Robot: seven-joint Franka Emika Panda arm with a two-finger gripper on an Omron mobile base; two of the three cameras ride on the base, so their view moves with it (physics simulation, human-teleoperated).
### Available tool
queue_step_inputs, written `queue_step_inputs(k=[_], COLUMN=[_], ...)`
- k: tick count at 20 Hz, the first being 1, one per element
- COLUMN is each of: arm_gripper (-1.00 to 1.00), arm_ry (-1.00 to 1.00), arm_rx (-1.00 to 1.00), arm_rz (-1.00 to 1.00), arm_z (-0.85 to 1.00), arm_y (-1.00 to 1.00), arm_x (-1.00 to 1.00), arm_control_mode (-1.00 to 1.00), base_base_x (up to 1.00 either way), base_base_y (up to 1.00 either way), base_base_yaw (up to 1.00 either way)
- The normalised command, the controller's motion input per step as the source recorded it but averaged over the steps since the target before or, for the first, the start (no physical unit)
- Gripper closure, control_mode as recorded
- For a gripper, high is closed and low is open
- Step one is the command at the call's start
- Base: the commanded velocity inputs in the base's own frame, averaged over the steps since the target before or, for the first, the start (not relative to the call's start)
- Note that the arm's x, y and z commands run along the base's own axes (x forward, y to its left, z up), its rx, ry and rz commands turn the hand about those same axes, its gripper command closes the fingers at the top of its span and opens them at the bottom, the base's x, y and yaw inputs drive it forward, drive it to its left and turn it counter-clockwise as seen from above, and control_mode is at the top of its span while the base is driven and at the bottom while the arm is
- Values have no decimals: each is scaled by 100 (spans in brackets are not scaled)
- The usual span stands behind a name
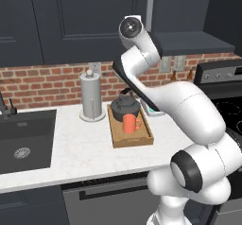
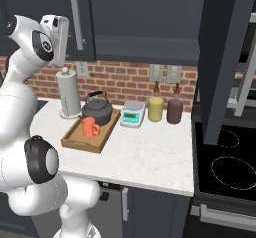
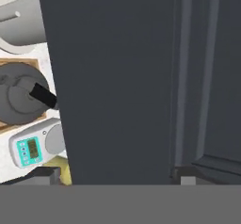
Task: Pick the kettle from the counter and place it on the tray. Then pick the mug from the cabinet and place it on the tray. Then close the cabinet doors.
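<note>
White marble counter (image 1: 85, 148) lies nearest, and on it the wooden tray (image 2: 75, 141) already carries both the kettle (image 1: 125, 107) and the orange mug (image 1: 131, 123), the mug just in front of the kettle. So what is left is the cabinet doors.

Higher and further back, the gripper (image 3: 115, 175) is raised against a dark navy door (image 3: 117, 77) — its two fingertips (image 3: 44, 175) stand spread wide at the bottom of the hand view, pinching nothing.

A rigid hinged panel like this should swing on a steady push against its flat face or outer edge; the silver bar handle (image 2: 76, 17) looks smooth and apt to slip.

From the right base view, a second door (image 2: 225, 57) hangs open over the stove — the left base view leaves this unclear. Looking past the door edge, the hand view catches the kettle, the scale (image 3: 35, 145) and the paper-towel roll (image 3: 21, 23) from above.
</note>
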Motion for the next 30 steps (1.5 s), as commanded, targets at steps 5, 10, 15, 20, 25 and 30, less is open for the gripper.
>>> queue_step_inputs(k=[5, 10, 15, 20, 25, 30], arm_gripper=[-100, -100, -100, -100, -100, -100], arm_ry=[0, 0, 0, 0, 0, 0], arm_rx=[0, 0, 0, 0, -2, -14], arm_rz=[18, 20, 21, 15, 9, 1], arm_z=[-19, -22, -11, 0, 6, 7], arm_y=[0, 0, 8, 7, 9, 7], arm_x=[32, 14, -32, -57, -71, -71], arm_control_mode=[-100, -100, -100, -100, -100, -100], base_base_x=[0, 0, 0, 0, 0, 0], base_base_y=[0, 0, 0, 0, 0, 0], base_base_yaw=[0, 0, 0, 0, 0, 0])
